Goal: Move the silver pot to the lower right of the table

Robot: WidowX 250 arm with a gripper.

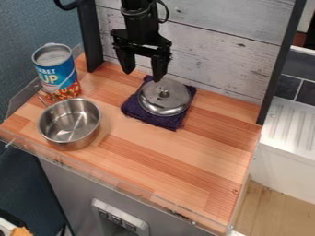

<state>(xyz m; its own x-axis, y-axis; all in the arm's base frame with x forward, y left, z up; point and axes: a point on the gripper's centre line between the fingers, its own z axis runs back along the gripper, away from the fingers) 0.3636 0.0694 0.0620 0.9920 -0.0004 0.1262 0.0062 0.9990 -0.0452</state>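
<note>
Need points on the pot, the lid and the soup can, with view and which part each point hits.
Silver pot (66, 123): camera view, on the inside of its base.
Lid (175, 97): camera view, on its domed top, right of the knob.
Soup can (56, 76): camera view, on its blue label.

Open to my hand (142, 75): one broad stretch of bare surface (178, 159), middle through lower right; one lane of bare wood between pot (80, 140) and dark cloth (132, 109). Obstacles, by my view: one metal lid (165, 102), lying on the cloth; one can (56, 70), upright, just behind the pot; one plank wall (215, 50), at the back; two black posts (90, 39), flanking that wall; one low transparent rim (104, 177), along the front edge.
</note>
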